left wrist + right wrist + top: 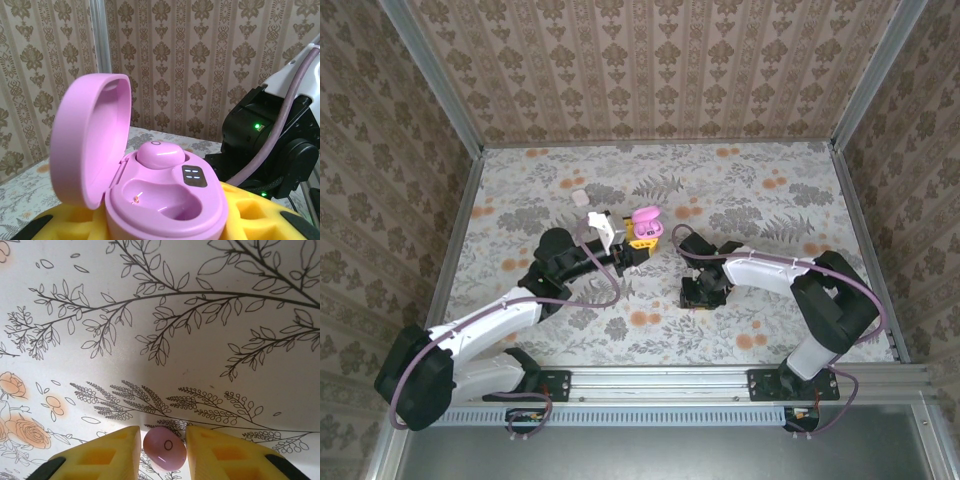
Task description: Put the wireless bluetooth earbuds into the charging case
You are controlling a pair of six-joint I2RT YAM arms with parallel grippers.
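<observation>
My left gripper point(638, 240) is shut on the pink charging case point(170, 200), held up over the table's middle with its lid point(90, 145) open. One pink earbud point(160, 154) sits in the far socket; the near socket is bare, with its small contact pins showing. My right gripper point(163, 439) points down at the tablecloth to the right of the case point(645, 216). A second pink earbud point(165, 449) lies between its yellow fingers point(110, 452), which press close against both of its sides.
A small white object point(581, 197) lies on the cloth behind and left of the case. The right arm's black wrist point(270, 135) stands close to the right of the case. Patterned walls close in the table on three sides.
</observation>
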